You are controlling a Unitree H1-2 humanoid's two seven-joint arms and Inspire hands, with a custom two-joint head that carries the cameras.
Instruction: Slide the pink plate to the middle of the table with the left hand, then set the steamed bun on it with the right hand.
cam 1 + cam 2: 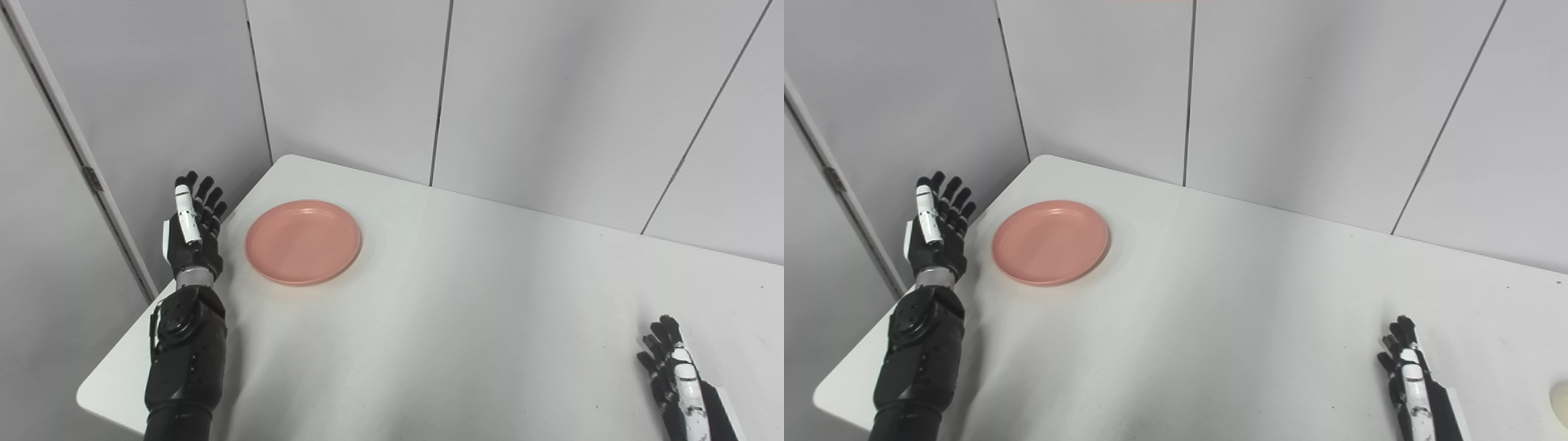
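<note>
The pink plate (pixel 303 241) lies empty on the white table (pixel 465 294) near its far left corner. My left hand (pixel 195 226) is open, fingers straight and raised, just left of the plate at the table's left edge, not touching it. My right hand (pixel 674 380) is open and empty, low at the front right of the table. The steamed bun (pixel 1560 403), pale and round, shows only partly at the right edge of the right eye view, to the right of the right hand (pixel 1407 373).
Grey wall panels (pixel 520 92) stand close behind the table. The table's left edge and rounded front left corner (pixel 92 392) lie beside my left forearm. A wall with a metal strip runs on the far left.
</note>
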